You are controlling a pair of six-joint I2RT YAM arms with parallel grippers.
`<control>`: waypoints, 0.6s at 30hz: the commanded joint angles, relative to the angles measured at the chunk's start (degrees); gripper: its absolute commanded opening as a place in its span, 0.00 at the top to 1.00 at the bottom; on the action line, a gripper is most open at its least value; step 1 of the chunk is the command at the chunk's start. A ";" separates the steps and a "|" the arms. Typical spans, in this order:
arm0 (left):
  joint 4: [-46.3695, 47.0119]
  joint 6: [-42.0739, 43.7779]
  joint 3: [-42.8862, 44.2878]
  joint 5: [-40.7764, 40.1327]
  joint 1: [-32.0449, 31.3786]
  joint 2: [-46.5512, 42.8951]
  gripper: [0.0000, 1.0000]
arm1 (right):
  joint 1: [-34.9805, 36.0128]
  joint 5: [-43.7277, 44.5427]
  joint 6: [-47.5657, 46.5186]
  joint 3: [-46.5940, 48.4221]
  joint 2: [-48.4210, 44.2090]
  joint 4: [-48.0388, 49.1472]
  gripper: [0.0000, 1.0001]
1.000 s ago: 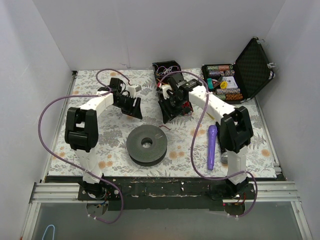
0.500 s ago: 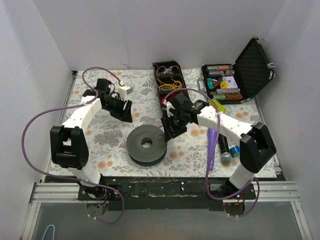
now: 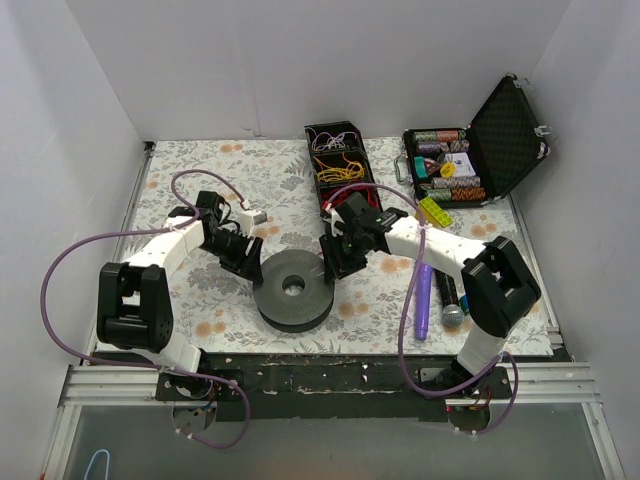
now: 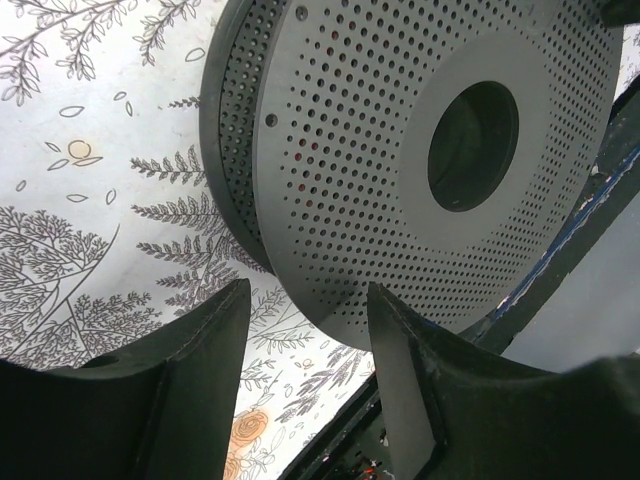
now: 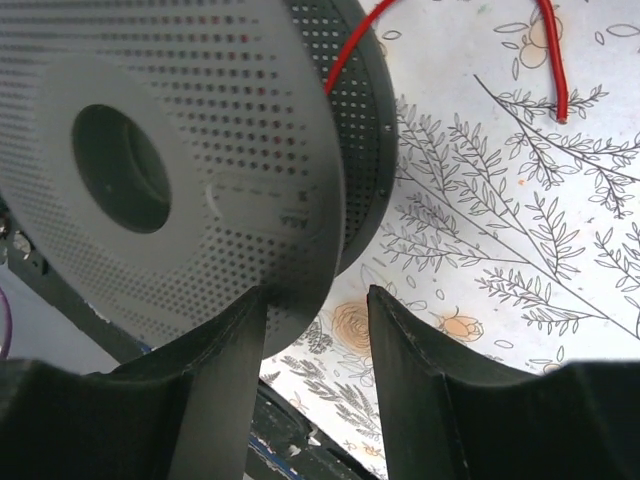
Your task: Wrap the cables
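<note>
A grey perforated spool (image 3: 292,290) lies flat on the floral table cover, near the front centre. My left gripper (image 3: 248,268) is open at the spool's left rim. In the left wrist view the spool (image 4: 360,170) fills the top and its edge sits just above my open left gripper (image 4: 305,330). My right gripper (image 3: 333,262) is open at the spool's right rim. In the right wrist view the spool (image 5: 200,150) reaches down beside the left finger of my right gripper (image 5: 315,320). A red cable (image 5: 345,50) runs out from the spool, with a loose piece (image 5: 555,60) on the cover.
A black box of coloured cables (image 3: 338,165) stands at the back centre. An open black case of poker chips (image 3: 455,165) is at the back right. A purple microphone (image 3: 423,300) and a dark one (image 3: 450,295) lie right of the spool. White walls enclose the table.
Both arms have come forward from the middle of the table, and the right one has come down. The left gripper now sits at the spool's left rim and the right at its right rim.
</note>
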 commanded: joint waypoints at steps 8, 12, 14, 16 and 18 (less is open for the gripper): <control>5.66 -1.95 -3.80 2.42 -0.22 -2.99 0.55 | -1.60 1.15 -2.28 7.18 8.08 0.54 0.65; 7.59 -3.18 -3.81 2.08 -0.14 -2.64 0.56 | -2.48 2.38 -3.07 10.52 10.10 -0.26 0.65; 9.08 -3.88 -3.63 1.46 -0.14 -2.38 0.57 | -3.18 2.82 -3.42 11.93 10.98 -0.43 0.65; 9.70 -4.59 -3.02 1.54 -0.14 -1.59 0.58 | -4.06 2.82 -3.69 13.34 11.95 -0.52 0.65; 9.71 -4.94 -2.23 2.16 -0.22 -0.89 0.59 | -4.50 2.82 -4.30 14.83 13.00 -0.87 0.65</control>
